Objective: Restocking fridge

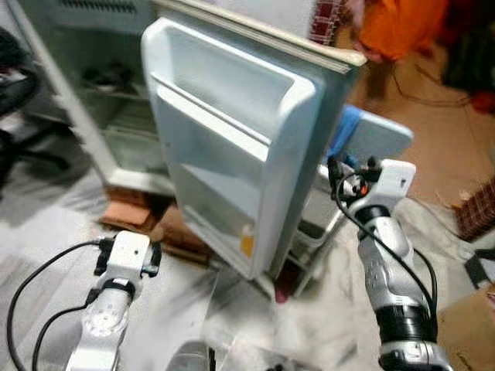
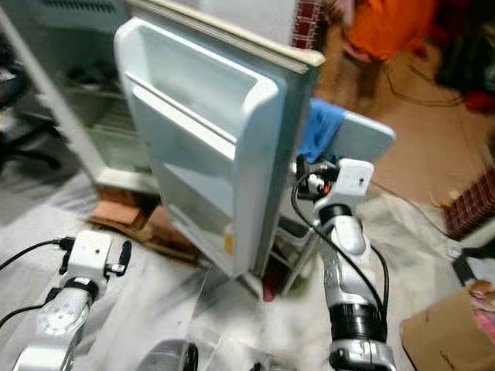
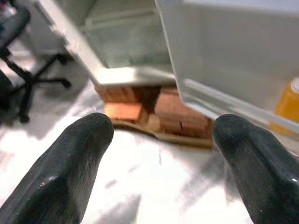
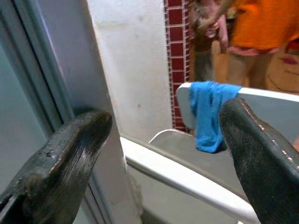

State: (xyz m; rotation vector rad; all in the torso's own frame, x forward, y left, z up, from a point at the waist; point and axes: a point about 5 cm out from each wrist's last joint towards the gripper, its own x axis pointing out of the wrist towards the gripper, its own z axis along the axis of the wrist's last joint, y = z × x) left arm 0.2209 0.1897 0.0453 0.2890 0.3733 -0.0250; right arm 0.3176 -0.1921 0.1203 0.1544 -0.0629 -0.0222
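White plastic lines the inner face of the fridge door (image 1: 232,147), which stands swung wide toward the robot, its upper shelves bare and a single orange bottle (image 1: 247,240) standing in the lowest door shelf. The fridge (image 1: 93,93) itself lies far left, its cabinet open and dim. The right gripper (image 4: 163,154) is up at the door's outer edge, fingers spread apart with nothing between them; through them show a blue cloth (image 4: 210,114) draped over a white plastic chair (image 2: 363,139) just beyond the door. The left gripper (image 3: 159,154) hangs low on the left, also spread wide and empty, looking toward the bricks (image 3: 140,105) under the fridge. A person in orange (image 1: 402,27) stands far right.

Judging by this, the step is pushing the door closed. To do it well, the right fingers should meet the door's edge squarely (not the chair behind it) and move it slowly, since the cabinet on bricks may rock. Neither gripper holds stock now, so the restocking seems nearly done.
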